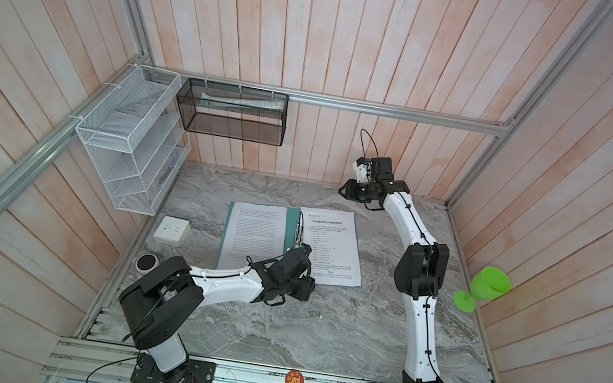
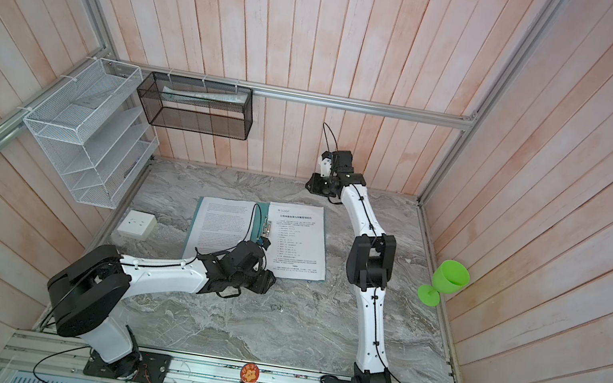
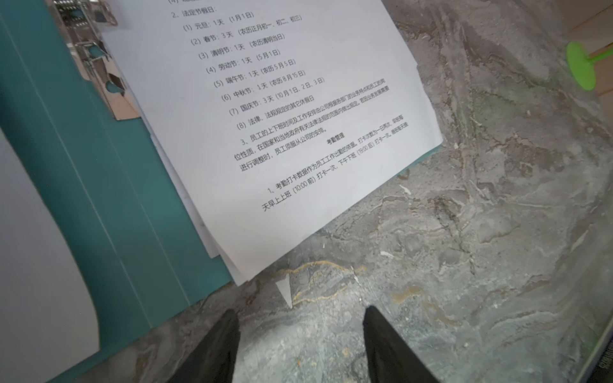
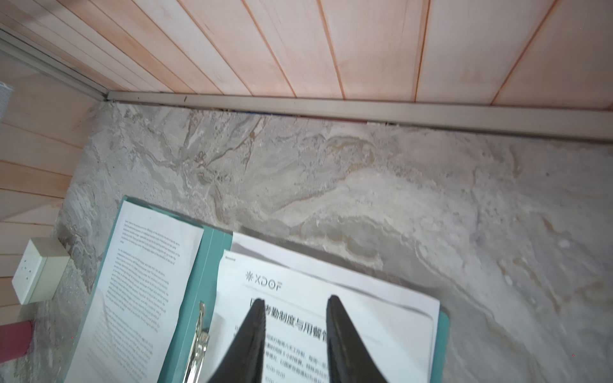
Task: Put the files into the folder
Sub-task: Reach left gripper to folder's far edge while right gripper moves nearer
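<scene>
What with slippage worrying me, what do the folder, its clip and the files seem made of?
The folder: probably thin plastic, matte teal, with moulded creases along the spine. Its clip: metal, judging by bright silvery glints. The files: plain matte white paper, thin edges fanned at the corner.

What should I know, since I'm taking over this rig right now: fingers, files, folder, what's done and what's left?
Left gripper: fingers open, empty, over the table just off the folder's near edge.
Right gripper: fingers mostly closed, empty, raised above the folder's far end.
Folder: lies open on the table, with one sheet on its left cover and a fanned stack on its right cover, beside the metal clip.
Done: files lie on both covers.
Left: probably square the stack, whose near corner overhangs, then close the cover. I cannot tell whether the clip holds it.
</scene>
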You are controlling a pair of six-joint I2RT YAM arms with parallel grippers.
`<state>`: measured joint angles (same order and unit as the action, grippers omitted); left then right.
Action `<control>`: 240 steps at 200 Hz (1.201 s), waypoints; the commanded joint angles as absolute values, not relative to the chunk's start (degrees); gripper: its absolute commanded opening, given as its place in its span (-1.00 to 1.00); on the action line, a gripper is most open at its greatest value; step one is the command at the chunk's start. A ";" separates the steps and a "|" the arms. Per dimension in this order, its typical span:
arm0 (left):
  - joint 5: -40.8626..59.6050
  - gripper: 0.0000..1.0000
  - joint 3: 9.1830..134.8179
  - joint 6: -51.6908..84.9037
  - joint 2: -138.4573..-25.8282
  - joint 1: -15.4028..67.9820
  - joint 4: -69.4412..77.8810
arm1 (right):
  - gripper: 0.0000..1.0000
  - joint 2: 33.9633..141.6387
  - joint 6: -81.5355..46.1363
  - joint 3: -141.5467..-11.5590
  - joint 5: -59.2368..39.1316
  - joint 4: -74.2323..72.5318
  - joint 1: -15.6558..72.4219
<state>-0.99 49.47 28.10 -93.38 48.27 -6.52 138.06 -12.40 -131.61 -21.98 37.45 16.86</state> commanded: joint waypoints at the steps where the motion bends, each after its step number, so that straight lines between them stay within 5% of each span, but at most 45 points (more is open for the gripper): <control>1: -8.10 0.25 49.55 27.78 -90.35 47.71 -12.18 | -0.41 126.96 -12.77 -117.21 -19.15 34.18 20.23; 45: -2.58 0.28 58.66 18.15 -87.29 34.70 -11.33 | -0.45 98.89 -20.28 -77.03 -14.50 18.05 25.09; 79: 3.67 0.28 76.32 13.60 -99.84 24.38 -13.90 | -0.46 88.52 -26.72 -62.33 -9.69 16.88 32.55; 144: 4.70 0.28 97.72 11.14 -116.90 21.78 -17.23 | -0.46 87.20 -34.24 -51.05 -7.66 18.84 44.16; 240: 6.79 0.28 92.16 12.19 -114.85 20.49 -13.03 | -0.46 99.65 -32.81 -52.83 -5.43 15.29 45.62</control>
<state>5.69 93.54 12.64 -117.30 21.12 -14.61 96.23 -33.43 -51.03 -7.40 15.35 45.50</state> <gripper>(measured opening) 0.638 0.272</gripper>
